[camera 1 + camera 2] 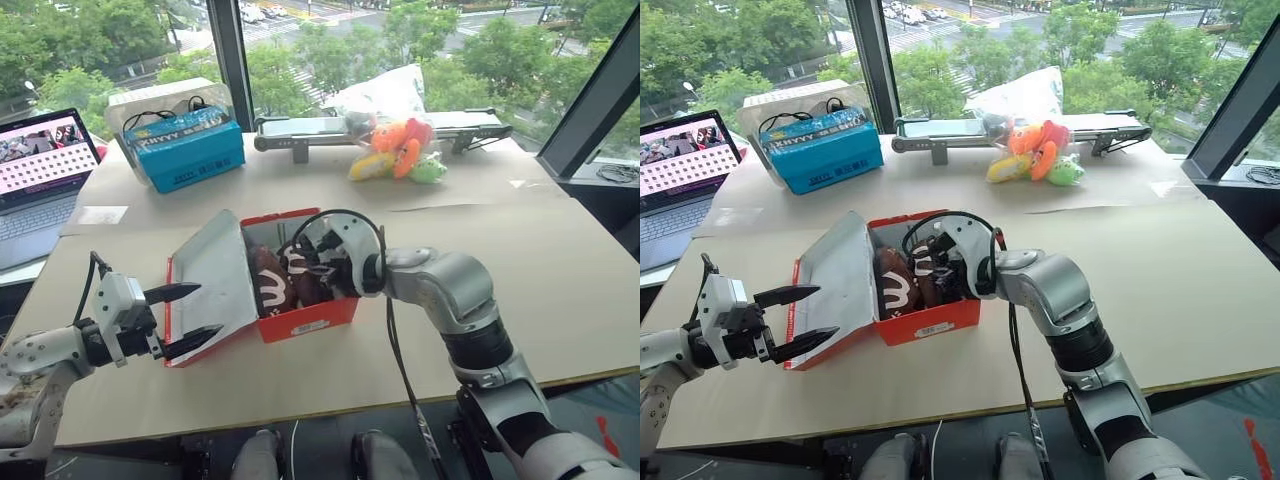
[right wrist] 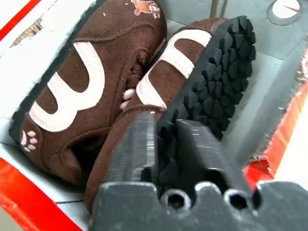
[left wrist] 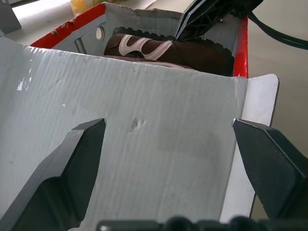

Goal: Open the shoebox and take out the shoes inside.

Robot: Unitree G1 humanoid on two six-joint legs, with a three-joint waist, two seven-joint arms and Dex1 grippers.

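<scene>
The red shoebox point(image 1: 310, 320) stands in the middle of the table with its grey-white lid point(image 1: 215, 275) folded back to the left. Two dark brown shoes point(image 1: 272, 285) with white curved marks lie inside, one on its side point(image 2: 72, 91) and one with its black sole point(image 2: 216, 67) turned up. My right gripper point(image 2: 166, 120) reaches down into the box and is closing on the sole edge of that second shoe. My left gripper point(image 1: 208, 312) is open at the lid's outer edge, both fingertips above the lid's inner face.
A blue carton point(image 1: 188, 148) stands at the back left, beside a laptop point(image 1: 40, 170) at the table's left edge. Orange, yellow and green plush toys point(image 1: 400, 150) lie at the back centre next to a long grey device point(image 1: 300, 130). Bare tabletop lies right of the box.
</scene>
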